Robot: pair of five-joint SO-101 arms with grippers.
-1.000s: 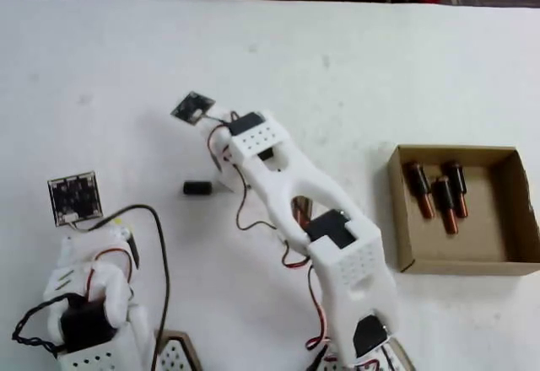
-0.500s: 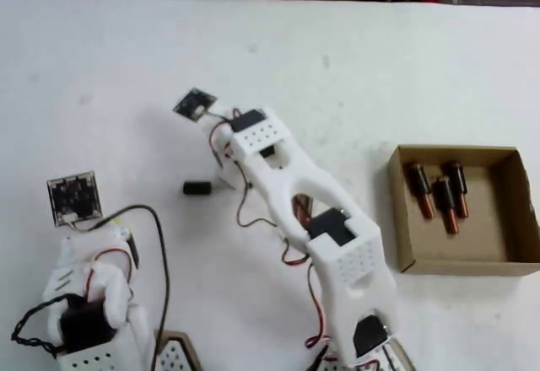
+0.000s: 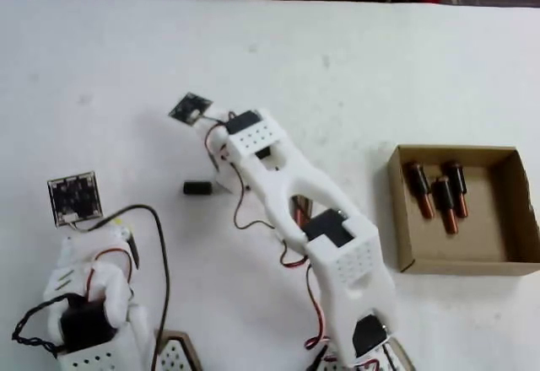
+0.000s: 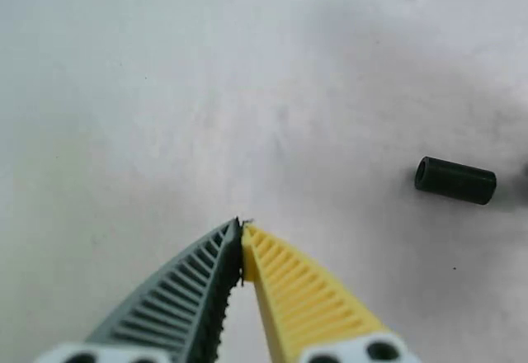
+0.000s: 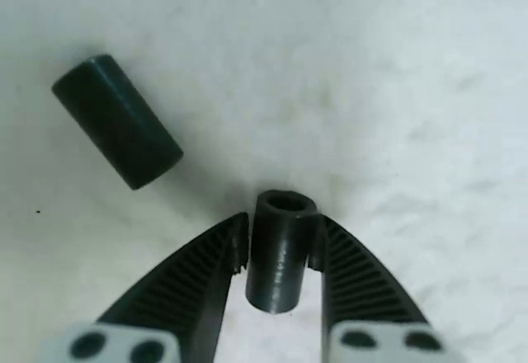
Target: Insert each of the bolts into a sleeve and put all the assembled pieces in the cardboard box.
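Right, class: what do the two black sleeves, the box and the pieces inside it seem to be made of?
The loose sleeve and held sleeve: probably plastic, matte black with soft highlights. The cardboard box: brown card, dull. The assembled pieces: dark sleeves, coppery glossy shafts, likely metal.

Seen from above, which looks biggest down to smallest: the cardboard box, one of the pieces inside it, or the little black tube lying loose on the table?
1. The cardboard box, by far the largest.
2. An assembled piece inside it, which is longer than the tube.
3. The loose black sleeve, the smallest.
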